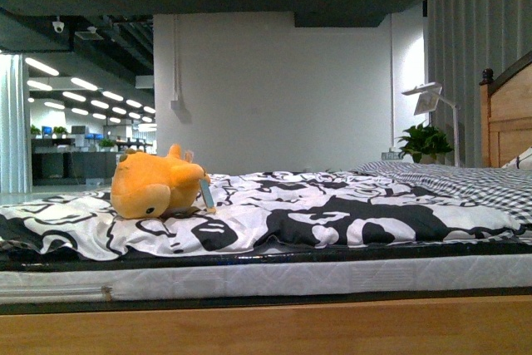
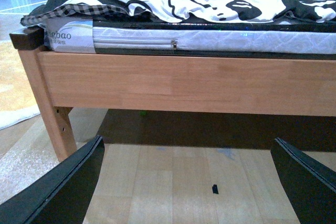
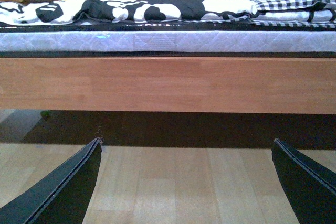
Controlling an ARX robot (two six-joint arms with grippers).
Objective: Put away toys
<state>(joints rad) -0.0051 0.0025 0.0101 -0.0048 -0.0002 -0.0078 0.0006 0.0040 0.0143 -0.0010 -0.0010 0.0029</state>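
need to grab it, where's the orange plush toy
In the front view the orange plush toy lies on the black-and-white blanket at the left of the bed, far from the wooden headboard on the right.

A wooden bed frame point(image 2: 184, 85) carries a white mattress point(image 1: 332, 276) under a black-and-white patterned cover point(image 1: 332, 214), with a checked blanket point(image 1: 465, 176) toward the wooden headboard point(image 1: 505, 118). Behind stands a plain white wall point(image 1: 274, 89); a white lamp point(image 1: 431, 99) and a potted plant point(image 1: 424, 140) sit near grey curtains point(image 1: 474, 39). At far left, strip lights point(image 1: 83, 85) glow over an open office. The floor point(image 3: 173, 182) is pale wood planks, with a light rug point(image 2: 13, 87) at one corner.
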